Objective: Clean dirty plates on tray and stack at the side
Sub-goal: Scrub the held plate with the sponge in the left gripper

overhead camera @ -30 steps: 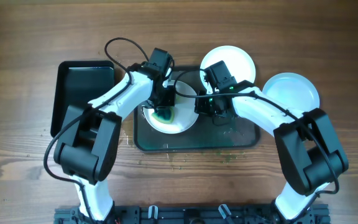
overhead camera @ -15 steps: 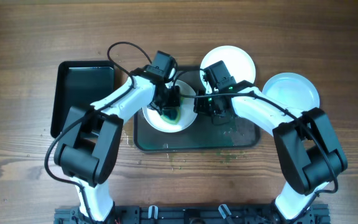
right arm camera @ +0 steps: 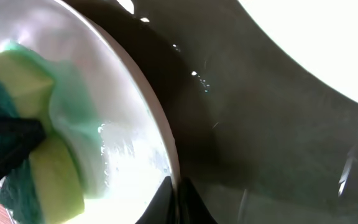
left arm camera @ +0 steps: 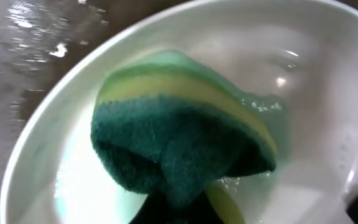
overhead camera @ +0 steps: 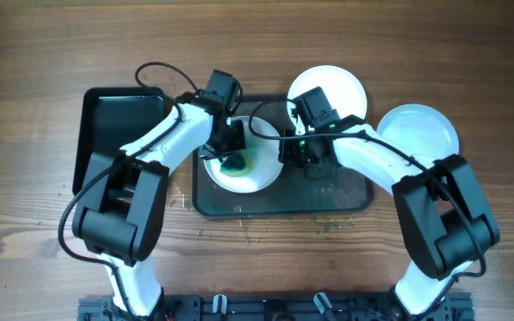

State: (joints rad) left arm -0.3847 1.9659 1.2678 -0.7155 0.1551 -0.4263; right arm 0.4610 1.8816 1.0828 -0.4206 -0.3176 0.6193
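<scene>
Wooden table (overhead camera: 25, 53) under everything, dark tray (overhead camera: 328, 203) sat centre frame, and the dirty plate (overhead camera: 259, 181) lay on the tray's left half. Left claw (overhead camera: 230, 150) was clamped tight on the sponge (overhead camera: 233, 164), w/ the green scrub side folded up into the claw and the yellow side down on the plate's wet floor, plain in the left wrist view. Right claw (overhead camera: 294, 153) was nipped shut on the plate's right rim. The right wrist view had it straddling that edge, so it was the anchor.

Scrub step was on, and my read on doing it well:
- Keep the right claw firm. Slick plate on a wet tray would likely skate otherwise.
- Press thru the sponge over the plate's middle and go lighter near the rim. Hard push at the edge could tip it.
- Overlap the strokes and sweep the left wall too. Green film showed there, so prob. more passes were needed.

Two white plates waited upper right: one (overhead camera: 342, 85) overlapping the tray's top edge, another (overhead camera: 422, 129) on the table right of it. They lay apart, nothing stacked yet.

Vs half a sec earlier, the sponge had slid slightly back left from near the plate's centre. The left wrist had swung toward upper left, and the cable loop went w/ it. Right arm hadn't budged. Position matched the 1 s frame approx, so a back-and-forth stroke.
</scene>
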